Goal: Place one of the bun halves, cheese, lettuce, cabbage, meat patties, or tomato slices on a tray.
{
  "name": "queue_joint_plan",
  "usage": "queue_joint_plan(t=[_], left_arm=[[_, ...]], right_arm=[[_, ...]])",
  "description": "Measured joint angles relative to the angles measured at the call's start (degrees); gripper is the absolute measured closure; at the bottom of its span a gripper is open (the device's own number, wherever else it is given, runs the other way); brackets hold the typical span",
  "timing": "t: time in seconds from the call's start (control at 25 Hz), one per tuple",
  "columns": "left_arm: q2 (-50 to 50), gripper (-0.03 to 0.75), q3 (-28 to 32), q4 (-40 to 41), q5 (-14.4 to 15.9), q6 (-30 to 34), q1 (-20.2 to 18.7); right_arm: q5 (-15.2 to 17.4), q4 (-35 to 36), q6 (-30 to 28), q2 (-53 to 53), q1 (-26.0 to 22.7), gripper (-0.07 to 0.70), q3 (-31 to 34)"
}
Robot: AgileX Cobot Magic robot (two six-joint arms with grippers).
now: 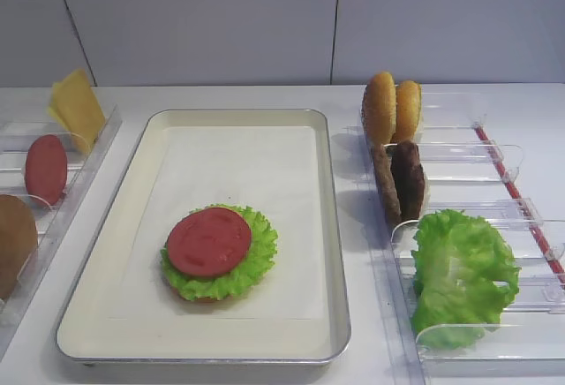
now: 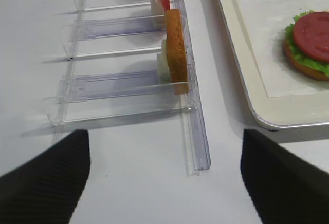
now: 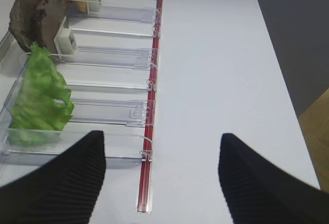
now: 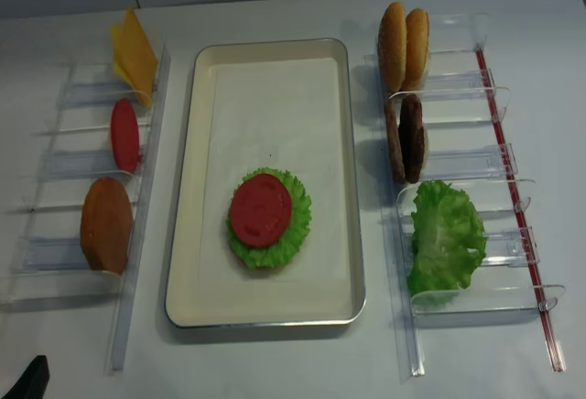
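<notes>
Exterior high view: the large cream-coloured metal tray (image 1: 331, 226) is sitting nearest, carrying a flat red tomato slice (image 1: 208, 242) on frilly green lettuce (image 1: 252, 266) over a bun base.

Right wrist view: the right gripper (image 3: 162, 178) is hanging spread wide and empty in front of the clear plastic divider bins (image 3: 110, 59), nearer the lettuce than the two dark brown meat patties (image 3: 36, 21).

Left wrist view: the left gripper (image 2: 164, 170) is likewise gaping and empty.

A patty probably goes next; it should be pinched across its faces and centred on the tomato.

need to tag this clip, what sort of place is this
Likely a lab mock-up of a burger assembly station, not a real kitchen: a bare white table, a lined tray holding a half-built burger, and clear divider bins of buns, patties and lettuce.
</notes>
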Motion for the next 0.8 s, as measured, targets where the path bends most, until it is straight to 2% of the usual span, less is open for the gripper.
queue_joint_plan(t=[0.8], left_arm=[[0.0, 0.160, 0.0, 0.0, 0.0, -0.1, 0.0]], right_arm=[[0.0, 0.0, 0.0, 0.0, 0.0, 0.143, 0.0]])
